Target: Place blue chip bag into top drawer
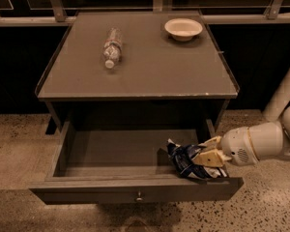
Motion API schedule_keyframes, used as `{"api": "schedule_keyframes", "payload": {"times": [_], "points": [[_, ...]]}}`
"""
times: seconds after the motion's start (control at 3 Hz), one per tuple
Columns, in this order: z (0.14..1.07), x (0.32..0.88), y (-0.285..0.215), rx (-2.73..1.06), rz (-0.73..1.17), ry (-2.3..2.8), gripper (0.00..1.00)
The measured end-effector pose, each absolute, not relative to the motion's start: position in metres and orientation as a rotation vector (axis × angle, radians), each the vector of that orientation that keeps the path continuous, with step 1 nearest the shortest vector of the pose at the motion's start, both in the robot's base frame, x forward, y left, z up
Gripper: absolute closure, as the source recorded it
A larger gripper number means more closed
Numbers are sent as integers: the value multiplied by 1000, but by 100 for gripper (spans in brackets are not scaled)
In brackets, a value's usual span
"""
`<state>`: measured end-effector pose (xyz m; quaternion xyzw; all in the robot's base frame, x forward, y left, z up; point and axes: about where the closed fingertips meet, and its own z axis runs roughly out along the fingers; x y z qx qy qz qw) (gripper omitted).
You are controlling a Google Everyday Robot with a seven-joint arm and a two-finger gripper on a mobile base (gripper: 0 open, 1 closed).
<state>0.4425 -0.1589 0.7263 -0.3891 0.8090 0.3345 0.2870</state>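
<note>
The top drawer [135, 189] stands pulled out under the table, its front panel with the small round knob [139, 195] toward me. The blue chip bag [182, 159], crumpled dark blue with white markings, is at the drawer's right front corner, inside the opening. My gripper [203, 157] reaches in from the right and its cream fingers [211, 157] are open at the bag's right side. I cannot tell whether the bag rests on the drawer floor or hangs just above it.
A clear plastic water bottle [111, 48] lies on the table top [150, 76]. A white bowl [183, 28] stands at the back right. My white arm [266, 141] stretches from the right over the speckled floor. A rail runs behind the table.
</note>
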Motion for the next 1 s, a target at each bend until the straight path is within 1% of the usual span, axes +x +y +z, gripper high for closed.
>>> {"api": "schedule_keyframes", "payload": {"times": [0.33,0.67,1.0], "points": [[726,442,-159,-1040,894,2161,17],[726,442,-159,-1040,894,2161,0],[726,442,-159,-1040,894,2161,0]]}}
